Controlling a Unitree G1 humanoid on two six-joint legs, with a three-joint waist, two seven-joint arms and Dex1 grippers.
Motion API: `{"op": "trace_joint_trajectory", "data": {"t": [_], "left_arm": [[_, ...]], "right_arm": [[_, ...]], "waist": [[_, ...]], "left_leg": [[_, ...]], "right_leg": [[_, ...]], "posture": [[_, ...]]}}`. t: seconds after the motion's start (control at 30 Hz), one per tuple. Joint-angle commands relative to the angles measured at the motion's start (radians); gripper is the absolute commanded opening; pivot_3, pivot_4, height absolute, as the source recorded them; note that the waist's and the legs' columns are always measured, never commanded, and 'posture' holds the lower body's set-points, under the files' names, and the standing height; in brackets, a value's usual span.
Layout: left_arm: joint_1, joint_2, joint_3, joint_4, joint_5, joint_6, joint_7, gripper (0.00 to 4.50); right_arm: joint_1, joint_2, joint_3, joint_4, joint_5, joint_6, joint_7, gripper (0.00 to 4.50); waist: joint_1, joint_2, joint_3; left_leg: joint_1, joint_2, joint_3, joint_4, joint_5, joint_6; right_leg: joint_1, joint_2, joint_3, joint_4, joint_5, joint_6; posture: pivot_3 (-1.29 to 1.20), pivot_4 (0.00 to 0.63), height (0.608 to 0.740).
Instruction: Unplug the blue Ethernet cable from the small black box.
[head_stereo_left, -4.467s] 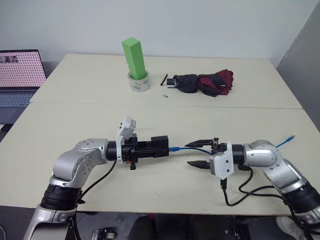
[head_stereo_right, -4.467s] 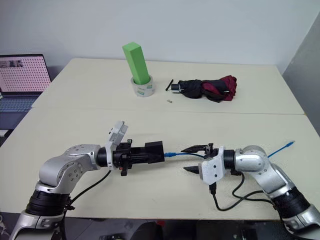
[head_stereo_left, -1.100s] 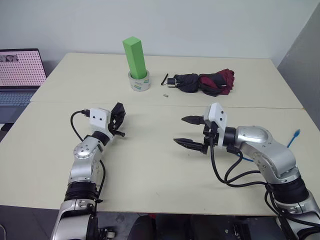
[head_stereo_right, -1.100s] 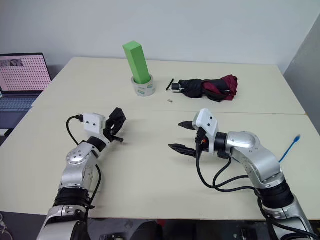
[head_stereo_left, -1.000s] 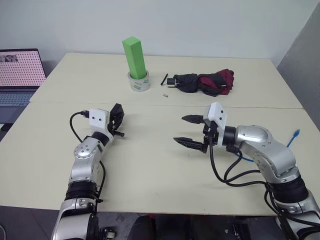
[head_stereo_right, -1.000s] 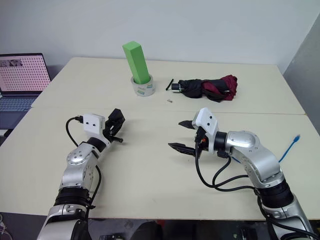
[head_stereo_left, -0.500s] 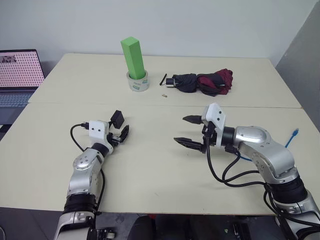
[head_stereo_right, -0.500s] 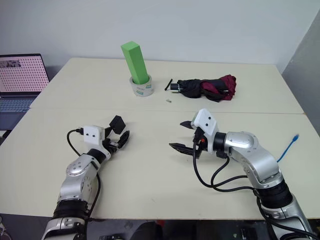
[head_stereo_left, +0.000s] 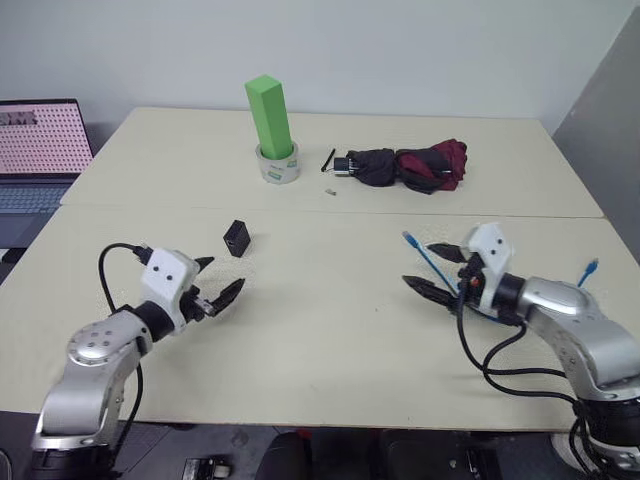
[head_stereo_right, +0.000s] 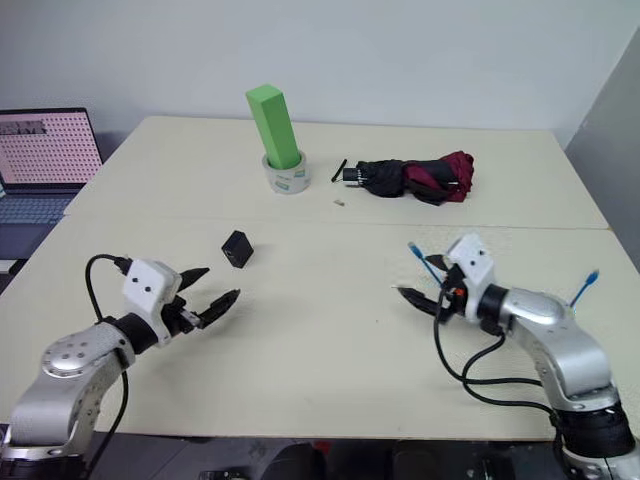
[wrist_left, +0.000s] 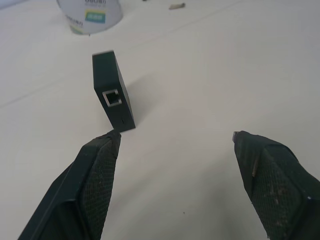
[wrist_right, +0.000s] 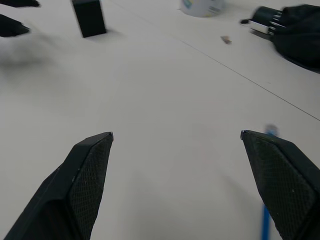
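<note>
— Where do the end effectors stand?

— The left end effector (head_stereo_left: 213, 287) hovers low over the near left of the counter (head_stereo_left: 320, 330), its two black fingers spread apart and gripping nothing. The right end effector (head_stereo_left: 435, 270) is over the near right side, fingers likewise wide apart and empty.

— And the task's things?

— The small black box (head_stereo_left: 236, 238) stands on edge on the counter just beyond the left end effector, apart from it; the left wrist view shows its port (wrist_left: 112, 97) facing the fingers with nothing plugged in. The blue Ethernet cable (head_stereo_left: 428, 262) lies by the right end effector: one plug (head_stereo_left: 408, 238) rests on the counter just past the fingers, the cord runs back under that arm, and the other plug (head_stereo_left: 593, 266) sticks up near the right edge. Box and cable are well apart.

— What about the surface and the room?

— The counter is pale cream, two slabs meeting at a seam (head_stereo_left: 330, 212). On the far slab a green block (head_stereo_left: 269, 115) stands in a roll of tape (head_stereo_left: 277, 163), beside a folded black-and-maroon umbrella (head_stereo_left: 412, 165). An open laptop (head_stereo_left: 38, 150) sits to the left, and a plain pale wall (head_stereo_left: 330, 50) runs behind.
</note>
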Motion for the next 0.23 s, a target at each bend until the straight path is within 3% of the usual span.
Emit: {"op": "trace_joint_trajectory", "data": {"t": [0.03,0.23], "left_arm": [[0.001,0.045,0.054,-0.056,-0.054,0.037,-0.048,3.82],[-0.032,0.087,0.072,-0.072,-0.121,0.099,-0.094,3.82]], "right_arm": [[0.041,-0.035,-0.080,-0.030,0.024,0.000,0.008,4.32],[0.061,-0.053,-0.114,-0.013,0.021,-0.006,0.003,4.32]], "waist": [[-0.001,0.000,0.000],[-0.001,0.000,0.000]], "left_leg": [[0.000,0.000,0.000,0.000,0.000,0.000],[0.000,0.000,0.000,0.000,0.000,0.000]], "right_leg": [[0.000,0.000,0.000,0.000,0.000,0.000],[0.000,0.000,0.000,0.000,0.000,0.000]], "posture": [[0.00,0.150,0.740],[0.00,0.150,0.740]]}}
